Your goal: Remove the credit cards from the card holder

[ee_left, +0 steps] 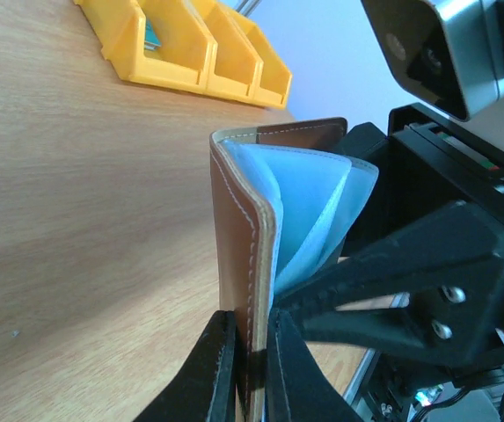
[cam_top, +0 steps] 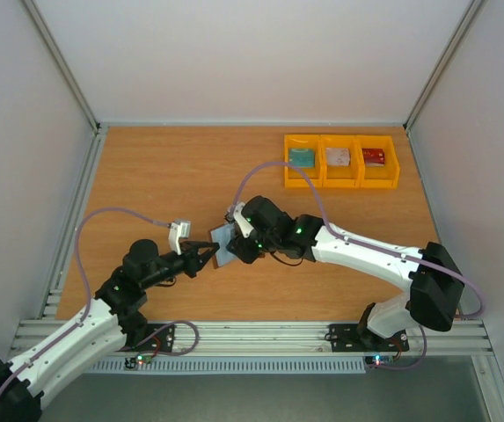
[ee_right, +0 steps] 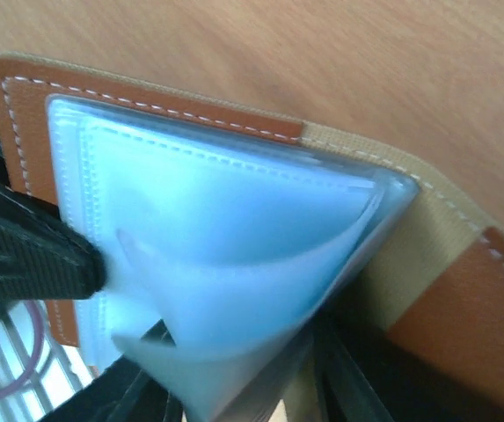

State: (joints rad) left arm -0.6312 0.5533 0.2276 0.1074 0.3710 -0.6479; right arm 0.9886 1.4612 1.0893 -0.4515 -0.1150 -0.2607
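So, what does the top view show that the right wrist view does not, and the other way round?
Only the top view: the left arm, the right arm, and three yellow bins with a teal card, a whitish card and a red card in them.
Only the right wrist view: the blue pockets close up, spread apart, and white stitching on brown leather.
Both: the holder and the wooden table.

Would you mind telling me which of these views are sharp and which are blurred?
Top external: evenly lit and sharp, soft shadows only, though the holder looks small. Left wrist: holder's stitching crisp, the yellow bins behind slightly soft. Right wrist: too close, so the blue pockets are hazy and blurred; only the brown edge's stitching reads clearly.
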